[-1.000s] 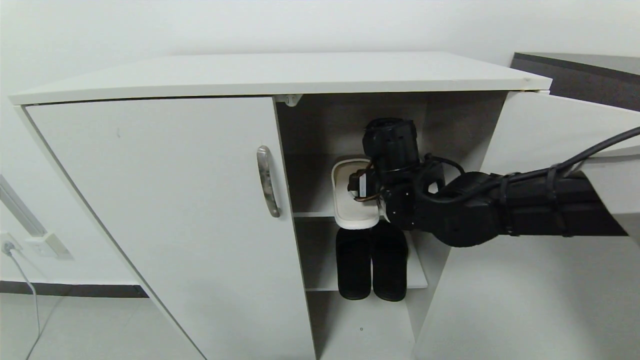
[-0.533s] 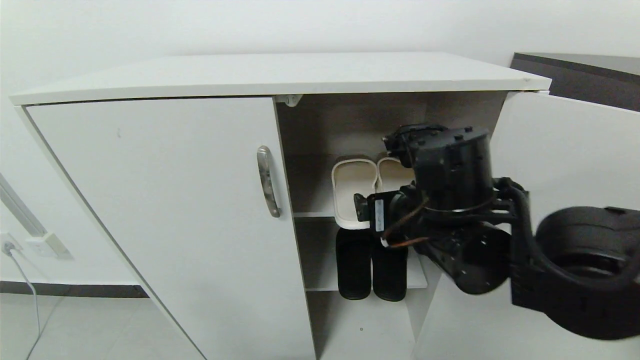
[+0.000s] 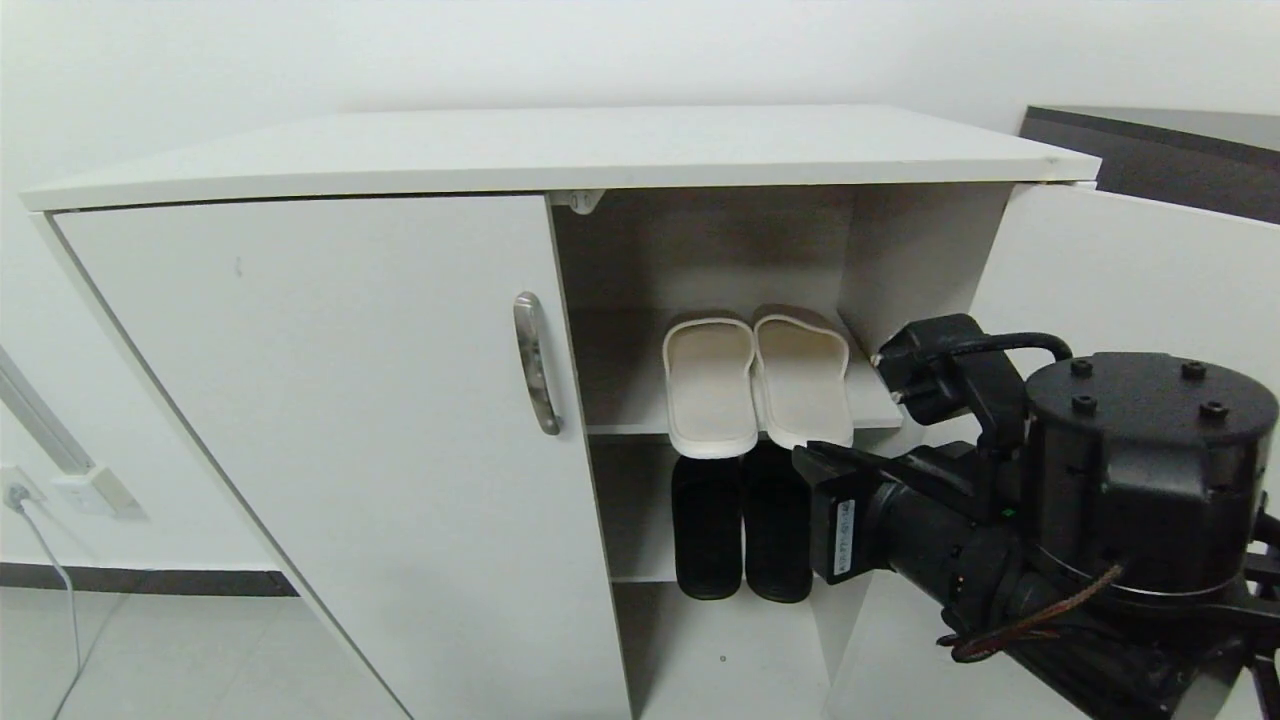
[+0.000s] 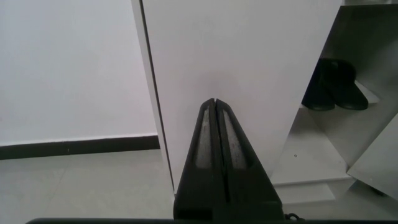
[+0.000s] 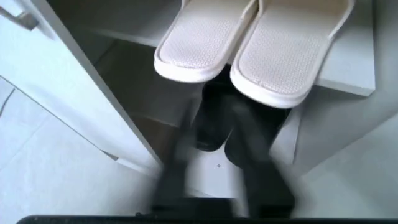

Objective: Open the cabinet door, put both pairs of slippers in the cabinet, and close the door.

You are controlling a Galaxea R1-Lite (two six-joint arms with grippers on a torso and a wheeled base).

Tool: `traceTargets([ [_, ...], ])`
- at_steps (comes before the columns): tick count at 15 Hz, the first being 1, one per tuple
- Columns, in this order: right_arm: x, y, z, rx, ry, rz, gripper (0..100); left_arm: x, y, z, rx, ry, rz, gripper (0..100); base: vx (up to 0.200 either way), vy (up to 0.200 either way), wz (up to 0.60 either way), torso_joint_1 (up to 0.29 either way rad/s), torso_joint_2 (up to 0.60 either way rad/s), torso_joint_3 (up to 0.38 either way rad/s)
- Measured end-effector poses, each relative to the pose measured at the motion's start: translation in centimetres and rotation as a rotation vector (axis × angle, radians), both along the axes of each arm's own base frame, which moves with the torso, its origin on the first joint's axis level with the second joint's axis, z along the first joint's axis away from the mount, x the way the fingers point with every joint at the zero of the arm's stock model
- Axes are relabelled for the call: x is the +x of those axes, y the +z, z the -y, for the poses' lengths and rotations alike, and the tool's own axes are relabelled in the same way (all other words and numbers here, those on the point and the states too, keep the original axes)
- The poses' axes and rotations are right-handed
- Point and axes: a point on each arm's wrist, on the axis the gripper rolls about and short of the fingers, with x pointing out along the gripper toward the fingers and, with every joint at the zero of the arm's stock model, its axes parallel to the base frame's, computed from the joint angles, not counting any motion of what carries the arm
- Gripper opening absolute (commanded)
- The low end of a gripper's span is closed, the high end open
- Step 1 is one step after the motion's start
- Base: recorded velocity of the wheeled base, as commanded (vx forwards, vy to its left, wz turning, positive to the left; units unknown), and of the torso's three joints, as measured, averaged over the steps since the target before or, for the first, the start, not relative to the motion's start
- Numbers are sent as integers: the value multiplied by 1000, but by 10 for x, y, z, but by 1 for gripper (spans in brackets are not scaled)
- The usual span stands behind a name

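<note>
**Both pairs shelved**

In the cabinet point(image 3: 560, 150) the white slippers point(image 3: 757, 380) lie side by side on the upper shelf, with the black slippers point(image 3: 742, 530) on the shelf below. The right door point(image 3: 1110, 270) stands open and the left door point(image 3: 330, 400) is shut. The right hand point(image 5: 217, 155) is blurred but nearly closed, out in front of the shelves. The left hand point(image 4: 214, 106) is pressed together, facing the left door.

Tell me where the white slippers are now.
In the head view, the white slippers sit side by side on the upper shelf in the open right side of the cabinet, directly above the black slippers.
</note>
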Motion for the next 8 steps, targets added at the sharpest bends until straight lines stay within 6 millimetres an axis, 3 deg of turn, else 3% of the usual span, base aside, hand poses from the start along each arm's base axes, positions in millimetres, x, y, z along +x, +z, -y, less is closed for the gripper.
traceTargets([
  [8, 0, -9, 8, -16, 48, 17, 0, 0, 0, 0, 0, 0, 0, 0, -200, 0, 0, 1, 2, 5],
])
